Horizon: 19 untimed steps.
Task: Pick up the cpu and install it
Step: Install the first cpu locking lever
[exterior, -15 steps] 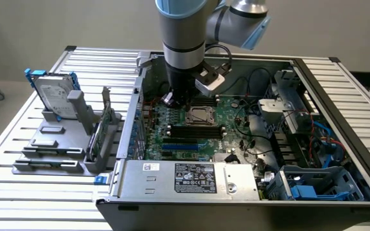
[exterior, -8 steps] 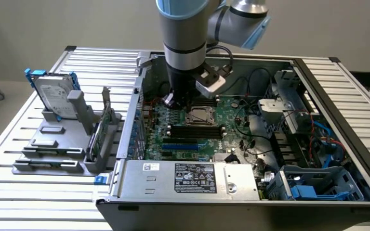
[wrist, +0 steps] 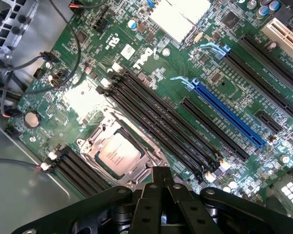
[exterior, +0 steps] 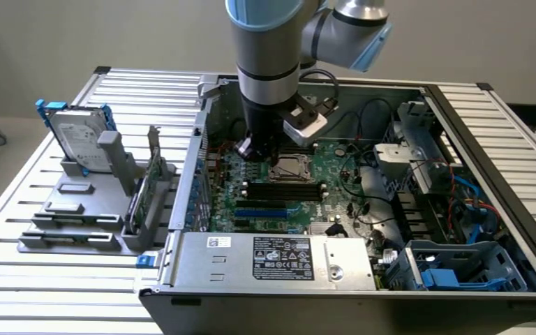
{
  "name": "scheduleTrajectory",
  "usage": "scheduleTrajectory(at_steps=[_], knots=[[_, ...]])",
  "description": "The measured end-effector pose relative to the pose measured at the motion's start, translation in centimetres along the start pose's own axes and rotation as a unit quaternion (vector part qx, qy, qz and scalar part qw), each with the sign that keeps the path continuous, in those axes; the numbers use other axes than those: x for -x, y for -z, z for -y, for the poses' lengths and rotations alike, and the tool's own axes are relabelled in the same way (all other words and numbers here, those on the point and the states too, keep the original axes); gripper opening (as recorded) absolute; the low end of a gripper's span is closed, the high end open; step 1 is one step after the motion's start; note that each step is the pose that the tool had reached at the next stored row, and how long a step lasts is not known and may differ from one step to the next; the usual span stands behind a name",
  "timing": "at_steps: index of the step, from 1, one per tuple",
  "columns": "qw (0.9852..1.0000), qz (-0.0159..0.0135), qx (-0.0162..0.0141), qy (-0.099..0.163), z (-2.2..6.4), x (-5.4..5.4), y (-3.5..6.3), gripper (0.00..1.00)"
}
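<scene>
The arm (exterior: 266, 63) comes down nearly upright from above into the open computer case (exterior: 491, 139), its grey tube and blue-capped joint standing over the case's back half. The wrist ends just above the green board (exterior: 287, 188), toward the exterior view's left of the case's middle. The gripper (wrist: 161, 183) points straight down at the board, its black fingers (wrist: 155, 176) pressed together with no gap between them and nothing held. Its tip hangs just beside the metal-framed socket (wrist: 119, 153), close over the board.

silver cpu (wrist: 118, 154), flat, seated in socket (wrist: 90, 139)
</scene>
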<state>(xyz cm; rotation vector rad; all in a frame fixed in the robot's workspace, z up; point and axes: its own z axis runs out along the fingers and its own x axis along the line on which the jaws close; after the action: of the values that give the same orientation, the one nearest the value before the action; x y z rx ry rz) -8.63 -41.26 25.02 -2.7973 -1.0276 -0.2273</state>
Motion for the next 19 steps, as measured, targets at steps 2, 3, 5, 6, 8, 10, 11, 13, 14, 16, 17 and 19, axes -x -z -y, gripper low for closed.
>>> scheduleTrajectory(at_steps=[2,3,5,6,8,10,11,13,14,16,17,19], knots=[[1.0,-0.0003,0.0007,-0.003,-0.06,0.1,-0.27,0.11],[1.0,-0.0004,0.0009,-0.004,-0.08,0.1,-0.44,0.11],[1.0,-0.0005,0.0012,-0.005,-0.11,0.2,-0.79,0.11],[1.0,-0.0005,0.0013,-0.006,-0.13,0.2,-0.97,0.11],[1.0,-0.0007,0.0016,-0.007,-0.15,0.3,-1.33,0.11],[1.0,-0.0009,0.0018,-0.008,-0.13,0.4,-1.68,0.11],[1.0,-0.0009,0.0019,-0.008,-0.12,0.5,-1.85,0.11],[1.0,-0.001,0.0021,-0.009,-0.09,0.6,-2.16,0.11],[0.9999,-0.001,0.0022,-0.01,-0.08,0.7,-2.3,0.11],[0.9999,-0.0012,0.0024,-0.011,-0.05,0.8,-2.57,0.11],[0.9999,-0.0013,0.0025,-0.011,-0.03,0.9,-2.66,0.11],[0.9999,-0.0013,0.0027,-0.012,0.04,1.0,-2.76,0.11]])
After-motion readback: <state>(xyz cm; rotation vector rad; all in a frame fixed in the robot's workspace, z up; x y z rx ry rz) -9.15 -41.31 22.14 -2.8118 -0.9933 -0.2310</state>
